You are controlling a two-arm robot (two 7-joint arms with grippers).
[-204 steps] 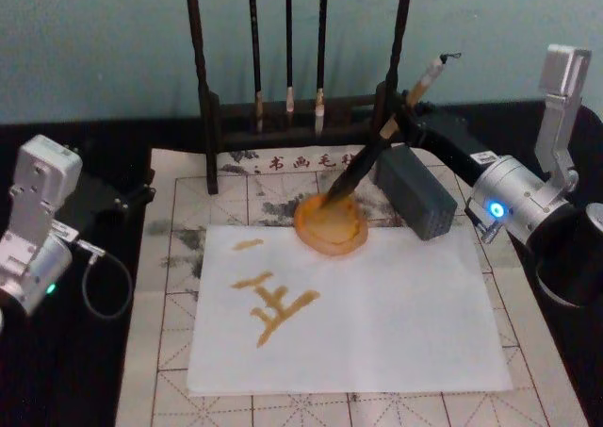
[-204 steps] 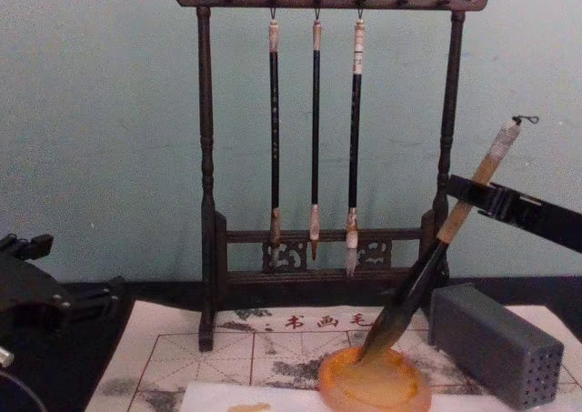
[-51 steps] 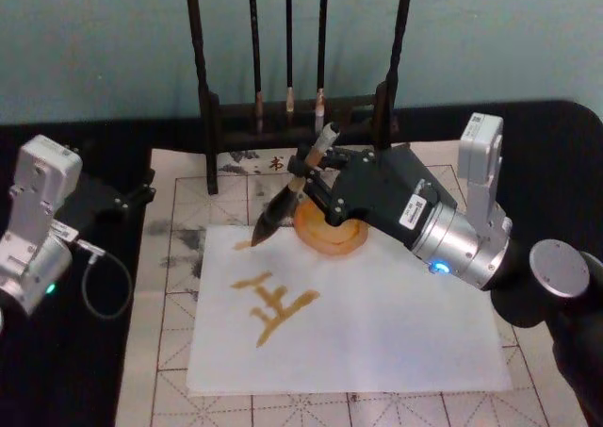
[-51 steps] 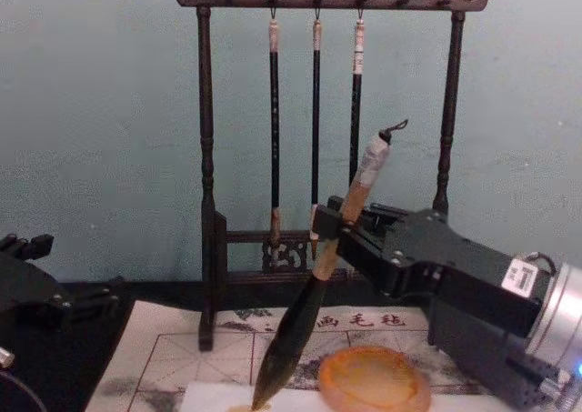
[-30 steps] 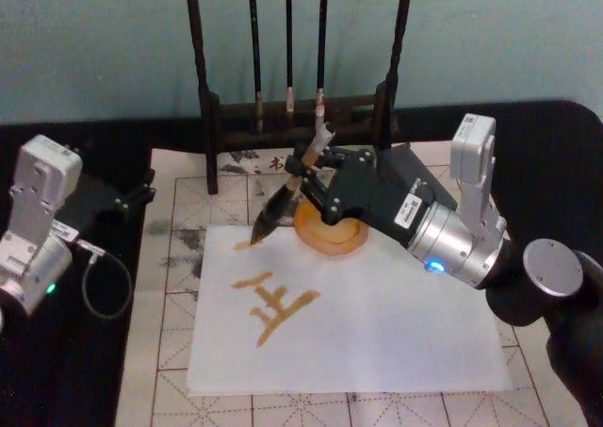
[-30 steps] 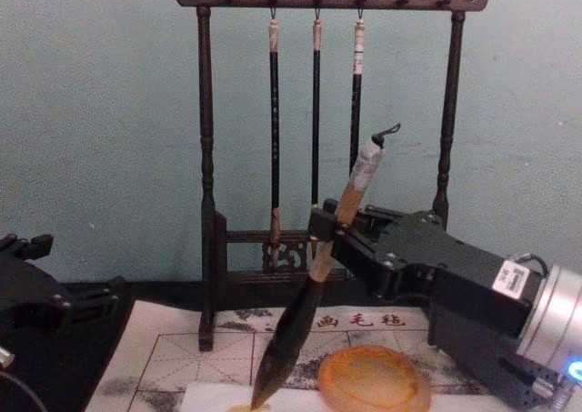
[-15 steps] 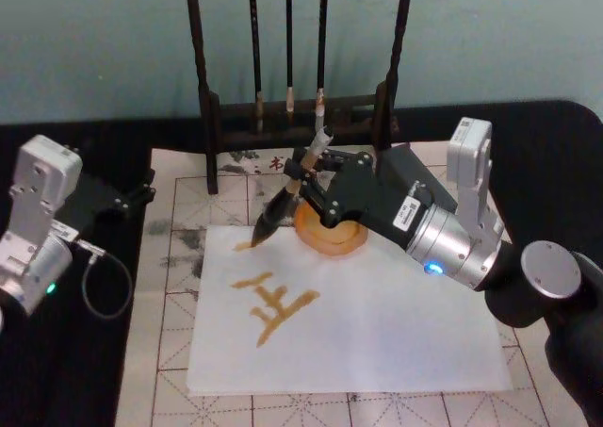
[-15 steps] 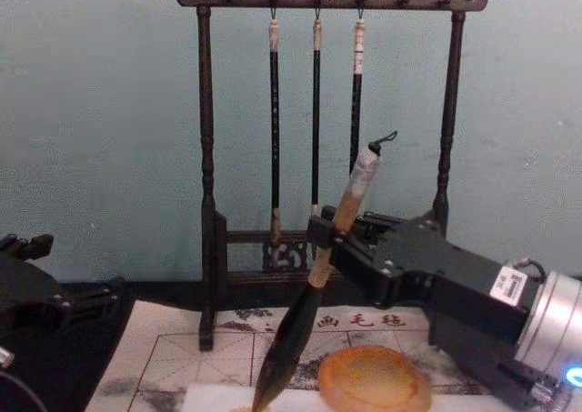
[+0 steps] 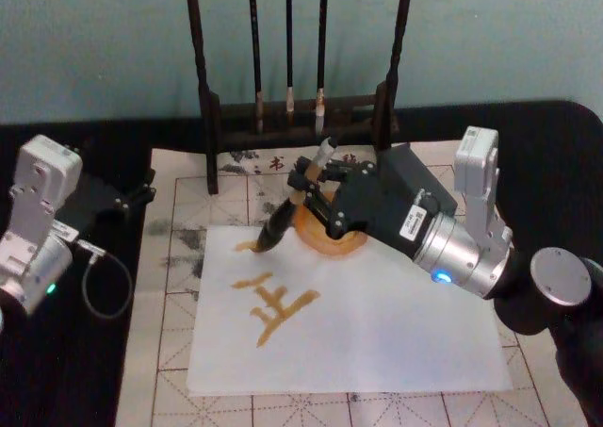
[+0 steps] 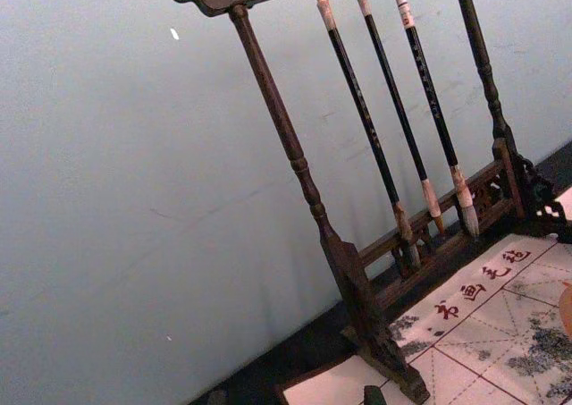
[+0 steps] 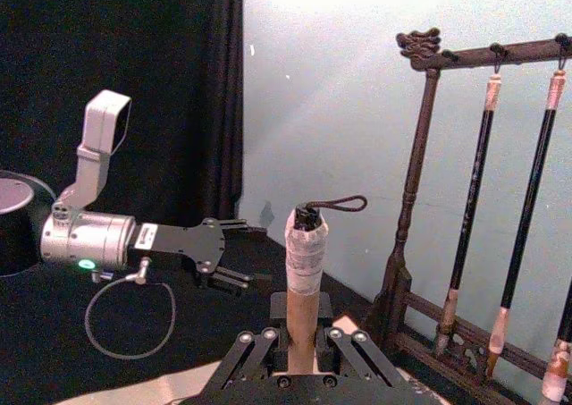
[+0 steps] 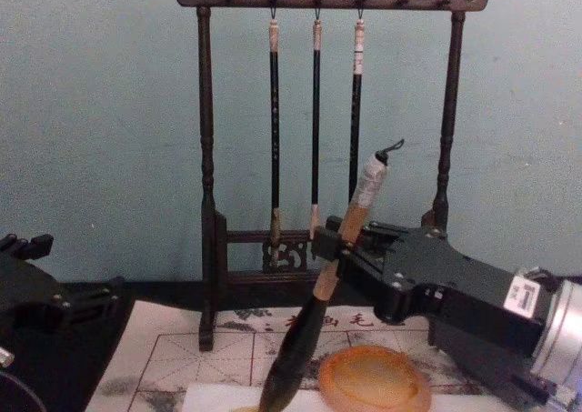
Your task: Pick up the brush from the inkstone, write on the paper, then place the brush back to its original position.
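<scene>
Brush (image 9: pixel 280 223) is clamped in the right gripper (image 9: pixel 307 188), jaws pinched on the tan handle partway up. In the right wrist view the handle (image 11: pixel 305 260) rises between the fingers, with the whitish end and loop on top. The brush leans, loop end toward the rack (image 9: pixel 208 116), dark tuft down and toward the robot's left. The tuft sits at the upper left part of the paper (image 9: pixel 386 323), on a short amber stroke (image 9: pixel 247 246). It looks to be touching, but contact is hard to confirm. In the chest view the brush (image 12: pixel 309 332) runs off the bottom edge.

A larger amber character (image 9: pixel 278 304) lies below the stroke on the paper. The inkstone (image 9: pixel 325 242) sits just right of the tuft at the paper's top edge, partly under the right gripper. The paper lies on a red-gridded mat (image 9: pixel 170 352). Three thin brushes (image 12: pixel 315 130) hang on the rack.

The left gripper (image 9: pixel 132 193) is parked off the mat's left edge, fingers apart and holding nothing.
</scene>
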